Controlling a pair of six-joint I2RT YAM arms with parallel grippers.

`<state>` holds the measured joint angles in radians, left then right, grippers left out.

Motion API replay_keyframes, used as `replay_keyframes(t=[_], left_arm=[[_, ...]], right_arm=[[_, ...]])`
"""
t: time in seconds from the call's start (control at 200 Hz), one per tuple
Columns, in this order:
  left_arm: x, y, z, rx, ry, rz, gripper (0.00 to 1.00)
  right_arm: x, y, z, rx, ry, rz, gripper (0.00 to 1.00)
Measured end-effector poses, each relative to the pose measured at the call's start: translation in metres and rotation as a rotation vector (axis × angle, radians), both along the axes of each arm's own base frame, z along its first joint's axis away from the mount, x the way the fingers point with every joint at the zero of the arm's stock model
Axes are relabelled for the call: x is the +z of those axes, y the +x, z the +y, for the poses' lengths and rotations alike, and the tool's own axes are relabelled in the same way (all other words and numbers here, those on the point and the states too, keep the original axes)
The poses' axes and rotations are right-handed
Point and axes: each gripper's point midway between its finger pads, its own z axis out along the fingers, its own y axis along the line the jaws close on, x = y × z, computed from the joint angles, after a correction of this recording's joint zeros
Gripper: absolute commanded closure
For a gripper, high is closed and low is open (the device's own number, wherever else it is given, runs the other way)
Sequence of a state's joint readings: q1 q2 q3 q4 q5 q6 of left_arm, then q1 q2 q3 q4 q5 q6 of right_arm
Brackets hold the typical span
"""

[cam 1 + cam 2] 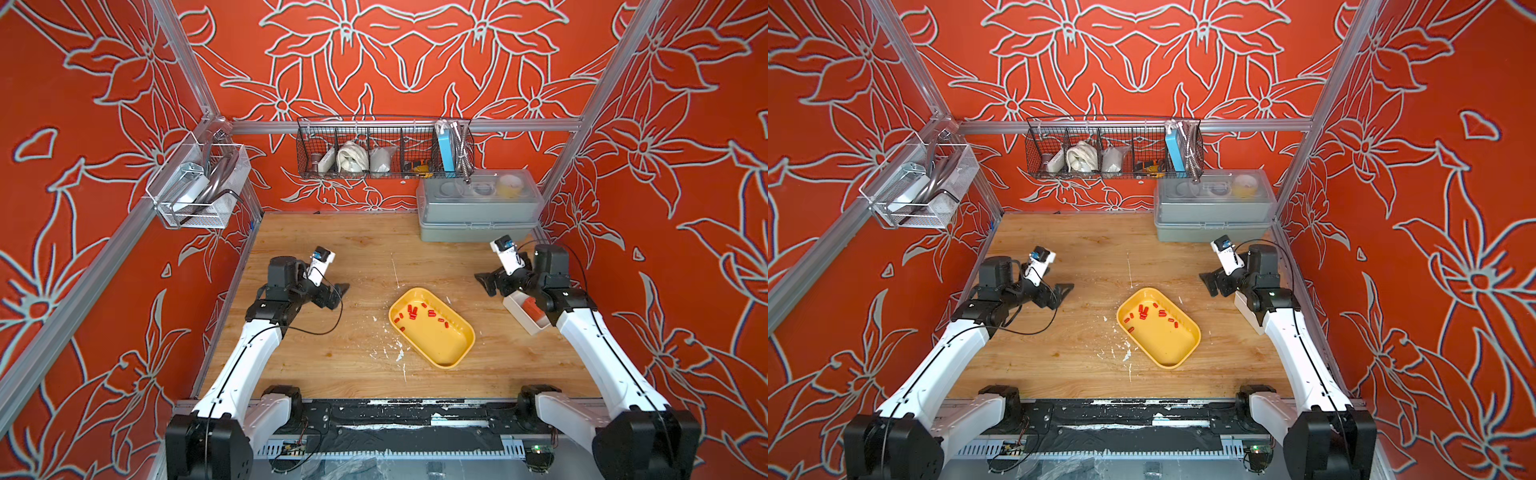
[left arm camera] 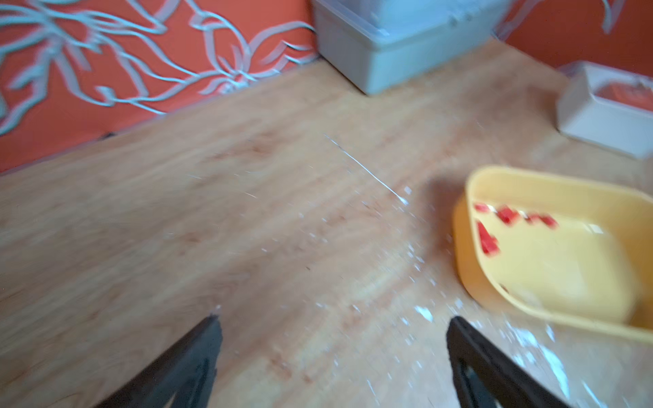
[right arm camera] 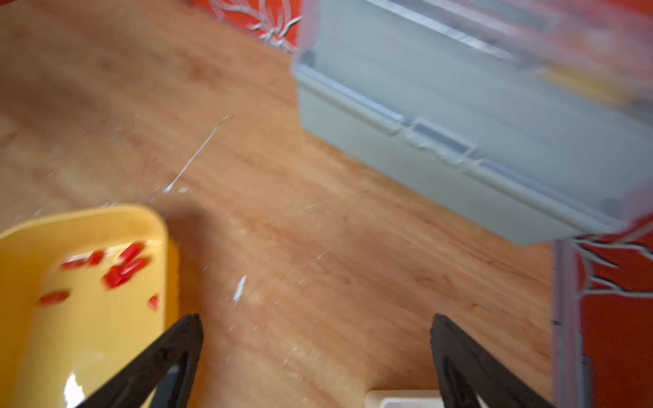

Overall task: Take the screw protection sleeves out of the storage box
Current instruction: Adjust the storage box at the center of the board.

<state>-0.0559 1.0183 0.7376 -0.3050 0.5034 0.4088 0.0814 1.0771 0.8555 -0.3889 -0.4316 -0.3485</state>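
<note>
Wooden bench [image 1: 332, 257], flecked with white. Grey lidded box [image 1: 478, 218] at its far right corner. Yellow tray [image 1: 446, 347] right of centre, flat, set at a slant. White dish [image 1: 519, 316] near the tray, partly under the right arm. Left pincer [image 2: 335, 319] wide, empty, over bare wood left of the tray. Right pincer [image 3: 316, 316] wide, empty, between tray and grey box. Red sleeves [image 1: 417, 313], about a dozen, scattered in the tray's far end.

Red floral walls [image 1: 257, 62], scuffed wooden tabletop [image 1: 353, 249], hanging wire basket [image 1: 316, 137]
</note>
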Motion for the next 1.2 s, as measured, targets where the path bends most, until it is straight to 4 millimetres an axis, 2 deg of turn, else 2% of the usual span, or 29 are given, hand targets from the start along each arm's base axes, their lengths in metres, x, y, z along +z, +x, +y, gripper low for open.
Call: replay_keyframes(t=[0.115, 0.205, 0.285, 0.395, 0.49, 0.656, 0.906, 1.036, 1.201], left_arm=[[-0.030, -0.038, -0.044, -0.239, 0.105, 0.086, 0.02], [-0.057, -0.057, -0.063, -0.367, 0.206, 0.141, 0.03], [-0.081, -0.064, -0.074, -0.450, 0.297, 0.174, 0.03], [-0.113, -0.071, -0.088, -0.548, 0.418, 0.206, 0.02], [-0.133, -0.071, -0.100, -0.606, 0.490, 0.210, 0.02], [-0.142, -0.054, -0.130, -0.642, 0.550, 0.156, 0.02], [-0.129, -0.012, -0.164, -0.570, 0.503, 0.084, 0.02], [-0.124, 0.011, -0.182, -0.537, 0.476, 0.071, 0.02], [-0.120, 0.040, -0.203, -0.494, 0.445, 0.071, 0.02]], right_arm=[[-0.040, -0.024, 0.032, 0.163, -0.049, 0.158, 0.04], [-0.070, -0.038, 0.054, 0.262, -0.096, 0.273, 0.08], [-0.086, -0.041, 0.071, 0.324, -0.122, 0.340, 0.11], [-0.096, -0.035, 0.088, 0.363, -0.137, 0.383, 0.15], [-0.106, -0.029, 0.099, 0.377, -0.152, 0.409, 0.16], [-0.126, -0.030, 0.103, 0.379, -0.176, 0.469, 0.17], [-0.130, -0.039, 0.095, 0.377, -0.203, 0.512, 0.19], [-0.130, -0.041, 0.083, 0.350, -0.206, 0.531, 0.20], [-0.125, -0.034, 0.054, 0.257, -0.192, 0.544, 0.21]])
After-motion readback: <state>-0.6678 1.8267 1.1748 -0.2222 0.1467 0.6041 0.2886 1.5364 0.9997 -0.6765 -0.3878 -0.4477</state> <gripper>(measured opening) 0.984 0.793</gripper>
